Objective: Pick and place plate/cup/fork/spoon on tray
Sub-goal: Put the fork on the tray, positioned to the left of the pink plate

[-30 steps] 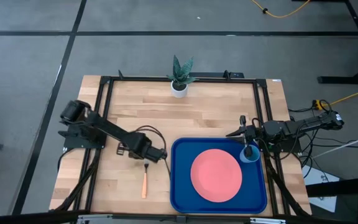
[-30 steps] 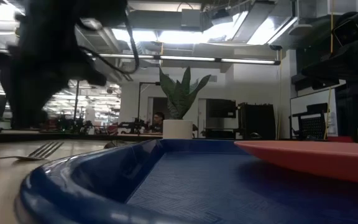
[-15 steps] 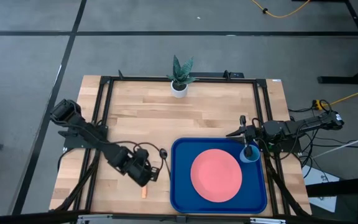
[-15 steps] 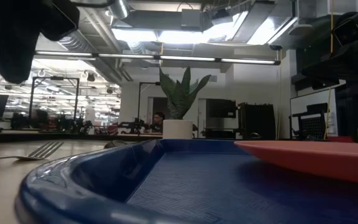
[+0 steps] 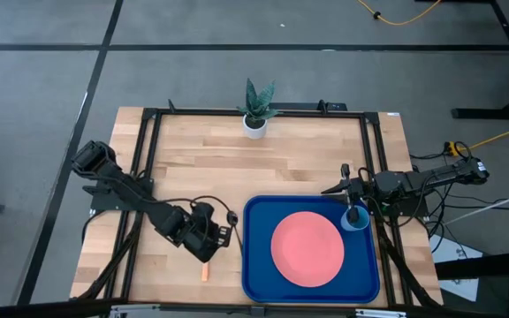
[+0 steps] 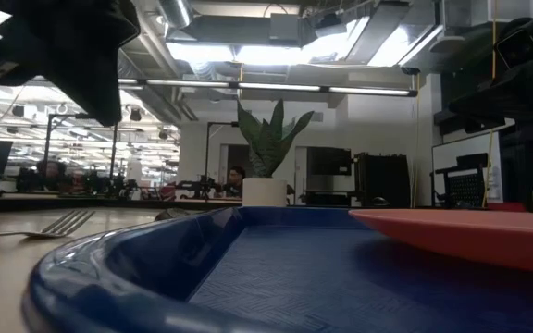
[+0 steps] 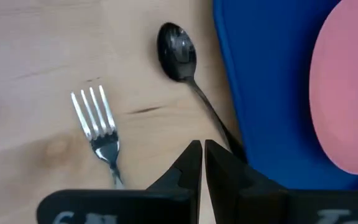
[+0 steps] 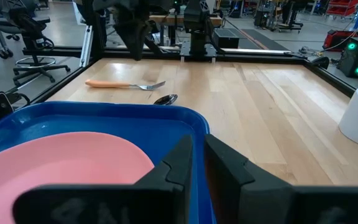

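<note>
Fork (image 7: 98,130) and spoon (image 7: 178,51) lie just ahead of the left end effector (image 7: 202,163), its fingers pressed together, handles pointing back toward it.

No text, label, brand, number or sign can be read in any view. The left wrist view shows pale marks along its lower edge, on the gripper's own housing, but they are too cut off and blurred to make out as letters.
</note>
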You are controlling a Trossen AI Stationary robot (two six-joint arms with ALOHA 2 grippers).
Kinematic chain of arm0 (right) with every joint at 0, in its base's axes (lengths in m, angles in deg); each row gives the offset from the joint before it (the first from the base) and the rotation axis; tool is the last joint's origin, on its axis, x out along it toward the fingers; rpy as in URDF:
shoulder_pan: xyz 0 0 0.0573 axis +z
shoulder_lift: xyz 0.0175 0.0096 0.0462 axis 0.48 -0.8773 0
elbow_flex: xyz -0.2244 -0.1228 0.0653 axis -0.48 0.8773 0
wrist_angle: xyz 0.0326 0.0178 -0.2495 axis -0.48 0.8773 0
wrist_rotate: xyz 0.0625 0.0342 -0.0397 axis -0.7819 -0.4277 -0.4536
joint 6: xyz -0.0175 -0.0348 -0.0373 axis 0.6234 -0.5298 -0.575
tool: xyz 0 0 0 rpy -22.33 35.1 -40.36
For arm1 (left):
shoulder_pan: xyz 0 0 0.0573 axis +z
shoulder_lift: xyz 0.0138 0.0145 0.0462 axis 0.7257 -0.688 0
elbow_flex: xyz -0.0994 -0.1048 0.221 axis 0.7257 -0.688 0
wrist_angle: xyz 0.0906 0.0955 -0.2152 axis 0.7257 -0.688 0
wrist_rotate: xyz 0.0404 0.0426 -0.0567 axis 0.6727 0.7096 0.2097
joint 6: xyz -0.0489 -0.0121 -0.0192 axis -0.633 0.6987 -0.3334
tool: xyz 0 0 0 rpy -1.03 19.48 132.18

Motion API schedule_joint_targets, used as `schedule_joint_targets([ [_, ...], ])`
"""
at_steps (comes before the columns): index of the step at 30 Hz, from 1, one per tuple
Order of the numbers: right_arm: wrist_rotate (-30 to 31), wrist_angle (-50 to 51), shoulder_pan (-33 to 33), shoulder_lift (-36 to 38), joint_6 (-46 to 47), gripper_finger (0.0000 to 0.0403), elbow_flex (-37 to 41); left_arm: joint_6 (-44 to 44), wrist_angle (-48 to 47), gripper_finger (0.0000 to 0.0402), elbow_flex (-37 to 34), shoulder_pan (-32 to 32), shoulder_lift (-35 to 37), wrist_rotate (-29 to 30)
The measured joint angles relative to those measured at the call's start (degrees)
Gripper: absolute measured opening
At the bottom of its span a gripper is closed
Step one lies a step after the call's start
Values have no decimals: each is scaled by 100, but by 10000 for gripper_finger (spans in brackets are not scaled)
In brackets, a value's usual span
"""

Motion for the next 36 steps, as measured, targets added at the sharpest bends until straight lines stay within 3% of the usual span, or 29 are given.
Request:
schedule_joint_targets([
  [10,0,-1,0,1,0,45,0,428,-3,15,1,-64,-101,-324],
  [15,0,1,0,-1,-1,45,0,411,510,59,8,-194,-298,-327],
  [20,2,-1,0,-1,0,45,0,-660,665,119,8,-441,-548,-783],
  [24,1,-1,-2,-1,-1,45,0,-1643,745,132,4,-630,-684,-1361],
  [36,0,-1,0,-1,1,45,0,-1716,761,133,4,-844,-695,-1282],
])
